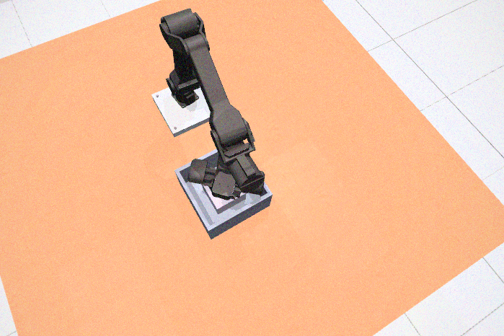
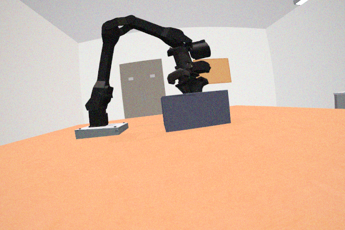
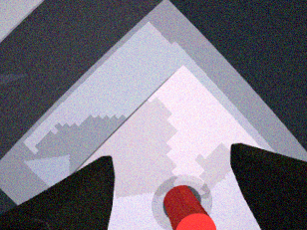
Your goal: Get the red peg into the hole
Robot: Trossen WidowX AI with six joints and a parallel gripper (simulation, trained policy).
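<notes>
The red peg (image 3: 185, 208) stands with its lower end in the ringed hole (image 3: 157, 203) of the pale plate (image 1: 222, 202) (image 3: 186, 94). How deep it sits cannot be told, but a length of it still rises above the plate. The plate lies at the bottom of the open blue-grey box (image 1: 240, 219) (image 2: 197, 111). My gripper (image 3: 171, 159) is open, with one finger on each side of the peg and a gap on both sides. The fingers reach down into the box. The peg is hidden behind the gripper in the top view and behind the box wall and fingers in the exterior view.
The box walls stand close around the lowered hand. The arm's white base plate (image 1: 167, 116) (image 2: 96, 131) is behind the box in the top view and left of it in the exterior view. Both stand on the orange surface (image 1: 102, 237) (image 2: 151, 175).
</notes>
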